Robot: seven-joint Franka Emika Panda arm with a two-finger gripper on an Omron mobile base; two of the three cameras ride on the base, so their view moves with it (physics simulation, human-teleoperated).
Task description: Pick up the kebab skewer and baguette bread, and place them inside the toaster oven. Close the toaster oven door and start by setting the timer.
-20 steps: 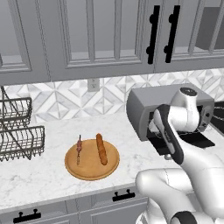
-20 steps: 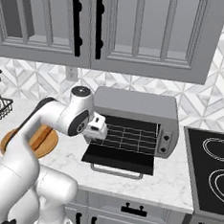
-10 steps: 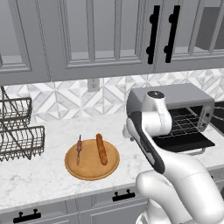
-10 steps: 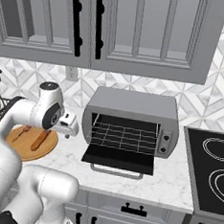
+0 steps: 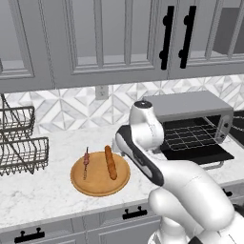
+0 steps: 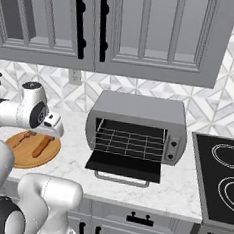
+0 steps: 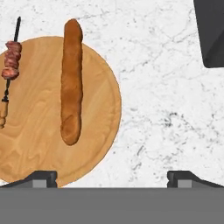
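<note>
Pincer (image 7: 112, 177) sits wide apart, holding nothing, off to 3 o'clock of the baguette bread (image 7: 71, 81). Dropping straight down probably just hits bare bench (image 7: 166, 100), and the kebab skewer (image 7: 10, 65) looks thin enough to slip out.

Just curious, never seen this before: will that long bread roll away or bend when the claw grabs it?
The baguette bread looks rounded, so a nudge might roll it across the flat wooden board. Its straight, crusty shape suggests it stays stiff, and probably light.

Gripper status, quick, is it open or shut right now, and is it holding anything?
Gripper: open and empty, fingertips spread wide above the counter, beside the round wooden board carrying the baguette bread and kebab skewer.
</note>
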